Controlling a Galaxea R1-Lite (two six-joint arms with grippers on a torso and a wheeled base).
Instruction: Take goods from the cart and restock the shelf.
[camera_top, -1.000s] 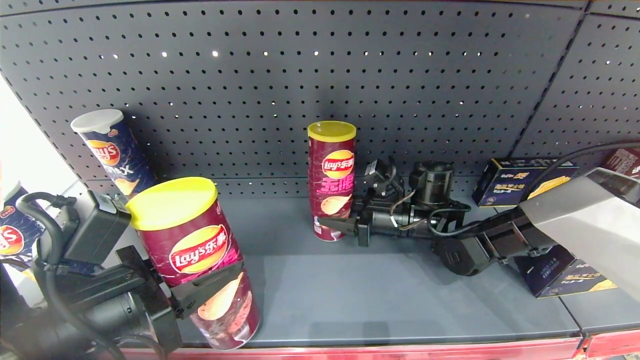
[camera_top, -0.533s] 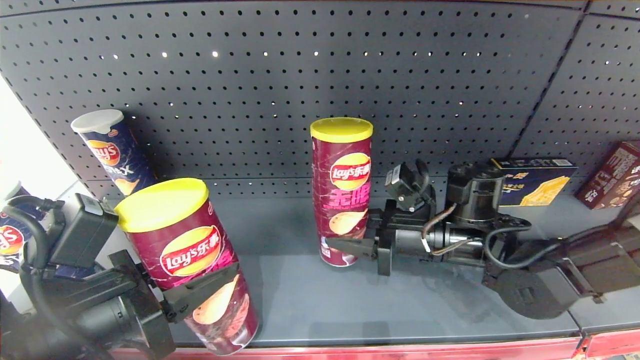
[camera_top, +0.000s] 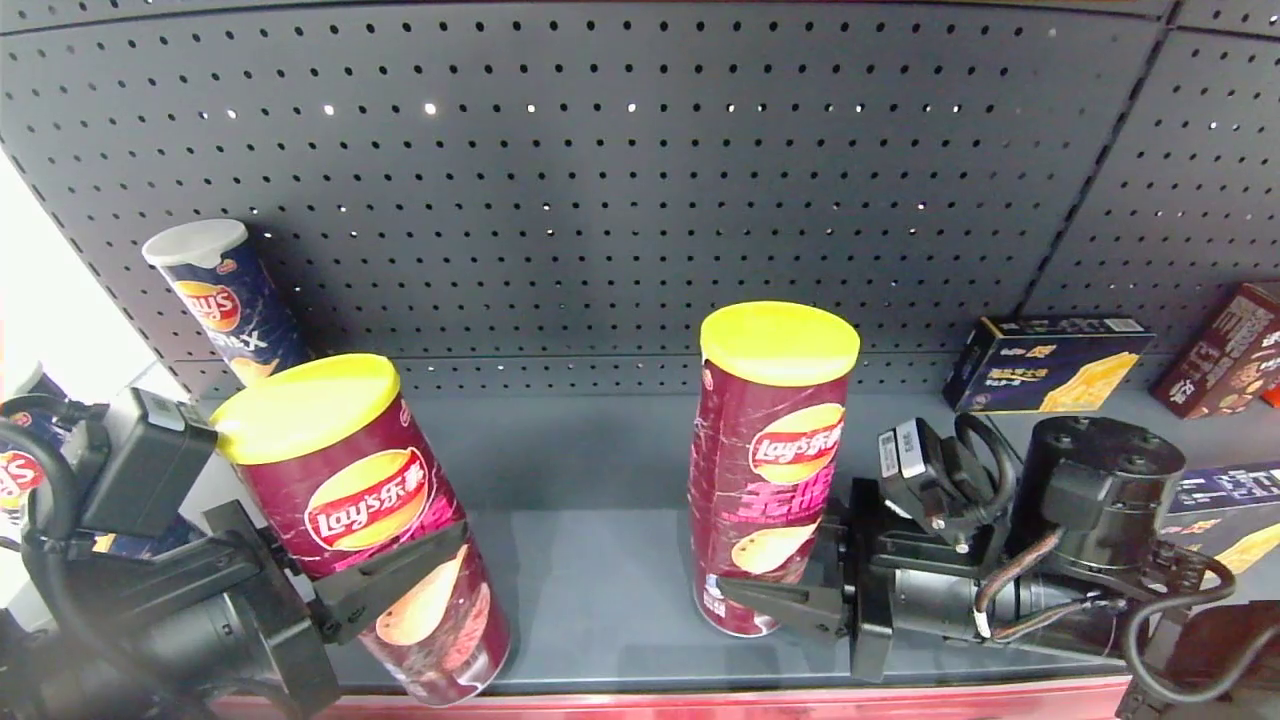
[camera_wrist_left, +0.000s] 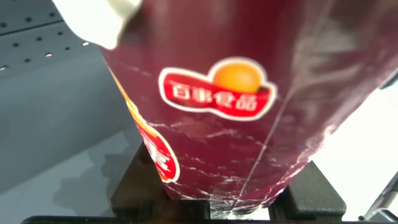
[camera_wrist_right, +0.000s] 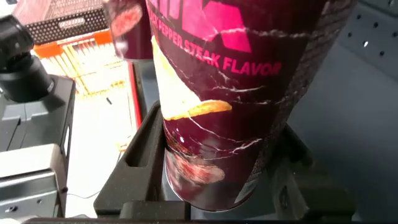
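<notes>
Shop, pegboard shelf (camera_top: 600, 560), chip cans (camera_top: 770, 460), snack boxes (camera_top: 1045, 365)

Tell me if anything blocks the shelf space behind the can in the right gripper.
Nothing visible does. Behind the can in the right gripper, the shelf lies bare up to the pegboard wall. The blue box sits off to the right, the other can, in the left gripper, to the left.

Soft shadows are cast on the shelf (camera_top: 600, 570). The far left is washed out white. Bright dots are seen through the back panel (camera_top: 640, 170).
</notes>
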